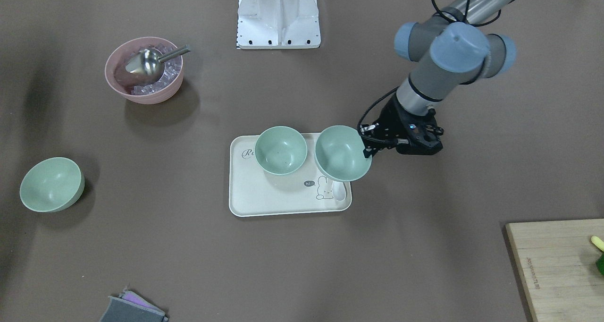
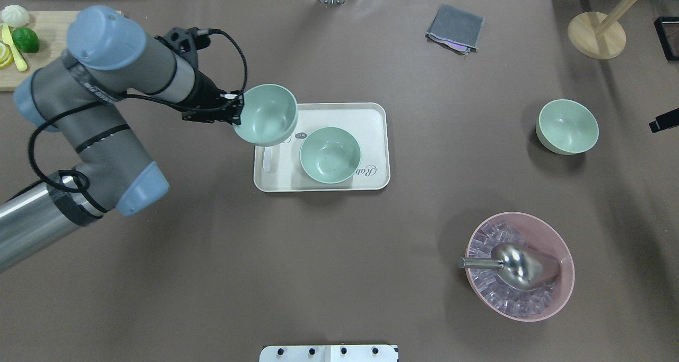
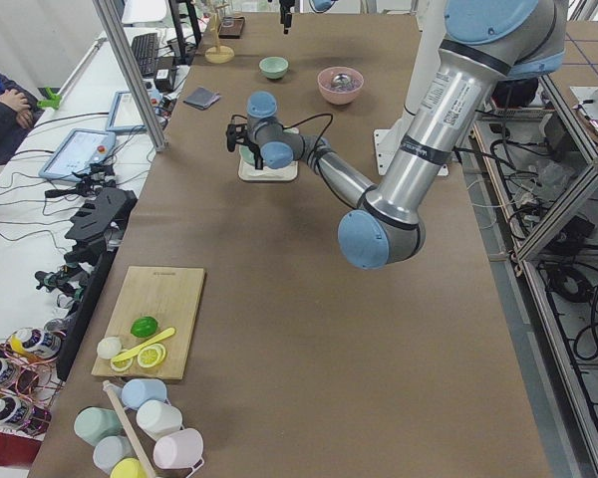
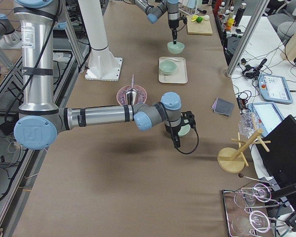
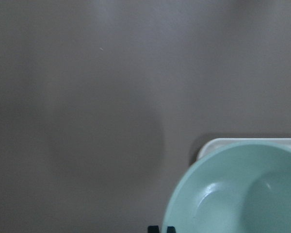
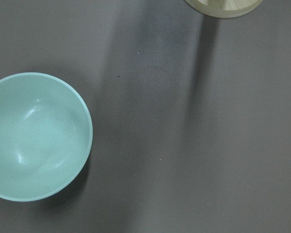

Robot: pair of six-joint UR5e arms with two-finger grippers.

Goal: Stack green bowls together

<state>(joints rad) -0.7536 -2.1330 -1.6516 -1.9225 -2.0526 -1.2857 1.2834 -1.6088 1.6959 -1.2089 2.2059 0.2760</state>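
Note:
My left gripper is shut on the rim of a pale green bowl and holds it, tilted, above the end of the cream tray. It shows the same in the overhead view: gripper, bowl. A second green bowl stands upright on the tray. A third green bowl stands alone on the table and fills the left of the right wrist view. My right gripper hangs beside that bowl. I cannot tell whether it is open or shut.
A pink bowl with ice cubes and a metal scoop stands near the robot's side. A white spoon lies on the tray. A grey cloth, a wooden stand and a cutting board with fruit sit at the far edge.

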